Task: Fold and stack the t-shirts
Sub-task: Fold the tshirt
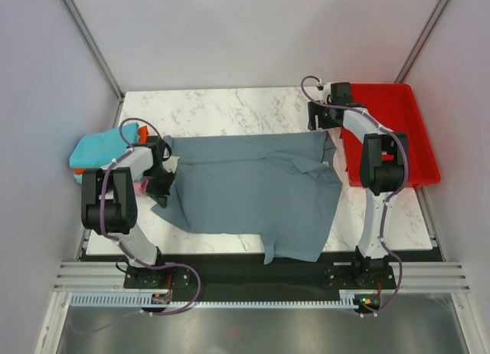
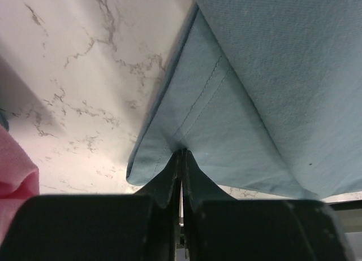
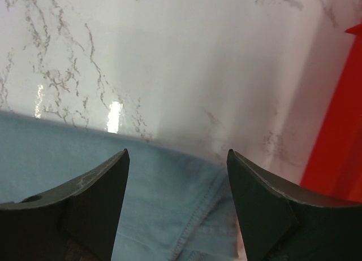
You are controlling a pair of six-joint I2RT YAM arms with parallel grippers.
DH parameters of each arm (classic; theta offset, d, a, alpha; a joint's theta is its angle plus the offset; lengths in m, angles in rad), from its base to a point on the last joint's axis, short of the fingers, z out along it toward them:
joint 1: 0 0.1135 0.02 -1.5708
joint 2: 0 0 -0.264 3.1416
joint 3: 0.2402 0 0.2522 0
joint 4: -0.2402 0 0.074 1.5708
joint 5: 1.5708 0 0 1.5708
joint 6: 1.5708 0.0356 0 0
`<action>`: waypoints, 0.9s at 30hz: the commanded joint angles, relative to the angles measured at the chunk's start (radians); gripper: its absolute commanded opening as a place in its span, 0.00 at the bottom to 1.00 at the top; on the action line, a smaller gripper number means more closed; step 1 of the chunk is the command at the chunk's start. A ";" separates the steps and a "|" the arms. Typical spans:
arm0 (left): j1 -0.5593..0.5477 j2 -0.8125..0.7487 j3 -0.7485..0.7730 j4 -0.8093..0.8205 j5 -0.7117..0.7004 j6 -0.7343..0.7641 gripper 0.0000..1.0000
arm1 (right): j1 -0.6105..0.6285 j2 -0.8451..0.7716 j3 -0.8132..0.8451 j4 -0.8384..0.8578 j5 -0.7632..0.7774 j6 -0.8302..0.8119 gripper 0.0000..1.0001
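Observation:
The large slate grey-blue t-shirt (image 1: 253, 189) lies spread across the marble table, rumpled near its right end. My left gripper (image 1: 162, 187) is at the shirt's left edge. In the left wrist view it (image 2: 182, 153) is shut on a folded hem of the shirt (image 2: 254, 103). My right gripper (image 1: 320, 124) hovers over the shirt's far right corner. In the right wrist view it (image 3: 177, 159) is open, with the stitched corner of the shirt (image 3: 169, 204) below and between its fingers. Folded teal (image 1: 96, 149), orange (image 1: 142, 130) and pink (image 1: 140, 185) t-shirts sit at the left.
A red plastic tray (image 1: 390, 132) stands at the table's right side, close beside the right arm, and shows at the right edge of the right wrist view (image 3: 339, 131). The pink shirt (image 2: 14, 170) lies just left of my left gripper. Grey walls enclose the table.

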 commanded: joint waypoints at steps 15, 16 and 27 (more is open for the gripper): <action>0.003 0.007 0.029 -0.006 -0.034 -0.021 0.80 | -0.004 0.009 0.097 -0.190 0.077 -0.030 0.76; 0.001 0.008 0.027 -0.008 -0.034 -0.019 0.79 | -0.002 0.021 0.107 -0.196 0.082 -0.028 0.76; 0.003 0.005 0.004 -0.022 -0.047 -0.022 0.26 | 0.004 0.149 0.209 -0.270 0.120 -0.024 0.41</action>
